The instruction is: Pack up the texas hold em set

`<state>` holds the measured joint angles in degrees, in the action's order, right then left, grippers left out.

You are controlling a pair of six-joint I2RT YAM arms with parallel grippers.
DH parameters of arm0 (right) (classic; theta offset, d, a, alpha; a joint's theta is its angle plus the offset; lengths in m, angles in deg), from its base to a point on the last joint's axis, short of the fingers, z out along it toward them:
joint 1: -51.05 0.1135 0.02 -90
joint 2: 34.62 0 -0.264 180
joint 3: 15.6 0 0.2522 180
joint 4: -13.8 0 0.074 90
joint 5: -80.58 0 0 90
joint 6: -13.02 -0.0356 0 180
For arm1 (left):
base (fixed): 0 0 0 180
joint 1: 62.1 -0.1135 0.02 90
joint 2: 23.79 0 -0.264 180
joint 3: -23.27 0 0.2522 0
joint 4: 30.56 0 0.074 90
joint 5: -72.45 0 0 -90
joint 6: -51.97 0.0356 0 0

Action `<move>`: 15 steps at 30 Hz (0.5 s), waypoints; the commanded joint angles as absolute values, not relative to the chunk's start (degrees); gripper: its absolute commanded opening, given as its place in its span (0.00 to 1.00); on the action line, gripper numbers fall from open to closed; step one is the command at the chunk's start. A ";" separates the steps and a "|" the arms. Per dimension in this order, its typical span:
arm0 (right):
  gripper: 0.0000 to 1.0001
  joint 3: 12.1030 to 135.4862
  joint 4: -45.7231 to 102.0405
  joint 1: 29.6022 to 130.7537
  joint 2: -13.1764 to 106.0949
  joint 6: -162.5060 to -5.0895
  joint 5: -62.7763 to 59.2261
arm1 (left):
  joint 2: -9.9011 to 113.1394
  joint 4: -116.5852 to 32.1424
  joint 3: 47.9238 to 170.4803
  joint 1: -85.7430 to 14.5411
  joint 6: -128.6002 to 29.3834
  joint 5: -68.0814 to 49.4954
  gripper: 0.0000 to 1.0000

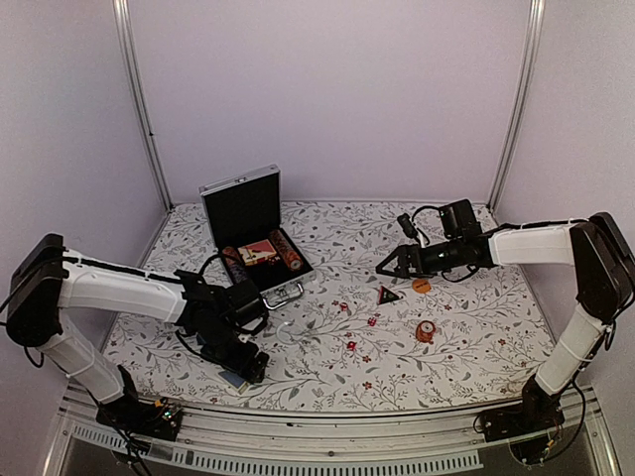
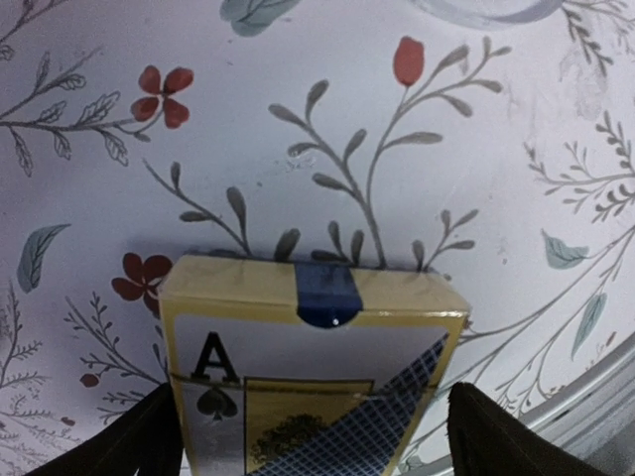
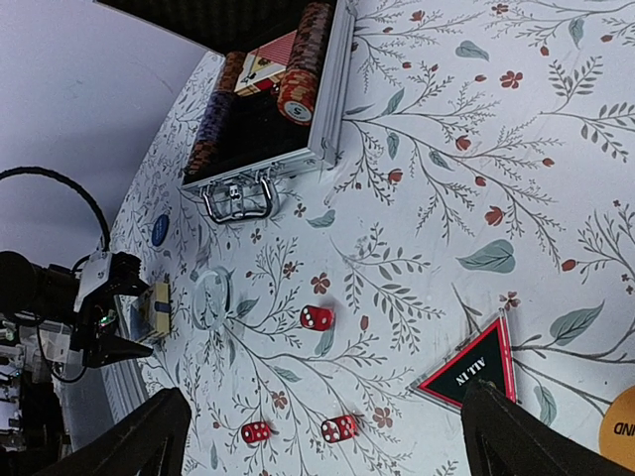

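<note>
- Since the left claw (image 2: pixel 310 402) is just closing on the two long edges of the blue card deck (image 2: pixel 313 347), well out from the case (image 1: pixel 284 290) on its handle side, the step in hand is probably carrying that deck to the case.
- Lift the deck straight off the tablecloth (image 1: pixel 327 367) first, so it does not drag or twist between the fingers.
- Aim for the black gap between the two chip rows (image 1: pixel 288 251), just on the handle side of the red deck (image 1: pixel 257 254) that lies in the case.
- Cross the front wall high enough to miss the handle (image 3: pixel 238 198), and stay well short of the upright lid.
- Turn the deck to run along the gap, lower it flat, and let go only once it rests on the lining.
- The right claw (image 1: pixel 389 263) is spread apart and empty, well off the right of the case, near the triangle token (image 1: pixel 389 294) and the dice (image 1: pixel 372 320). That spot seems safely outside the deck's path.
</note>
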<state>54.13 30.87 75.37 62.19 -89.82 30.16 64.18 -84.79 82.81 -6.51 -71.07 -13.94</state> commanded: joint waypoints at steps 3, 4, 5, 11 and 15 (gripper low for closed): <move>0.99 54.15 29.57 75.77 61.59 -90.15 30.73 | 67.56 -88.13 84.64 -4.50 -71.91 -18.72 0.78; 0.99 54.15 29.58 75.81 61.62 -90.12 30.79 | 67.37 -88.30 85.68 -4.36 -71.56 -19.41 0.74; 0.99 54.15 29.52 75.76 61.66 -90.13 30.80 | 67.02 -88.28 86.44 -4.28 -71.28 -19.56 0.72; 0.99 54.21 29.66 75.78 61.72 -90.08 30.68 | 65.31 -89.56 92.69 -4.23 -66.79 -22.03 0.57; 0.99 54.23 29.67 75.76 61.40 -89.83 30.66 | 64.56 -90.28 100.33 -4.95 -59.32 -23.42 0.57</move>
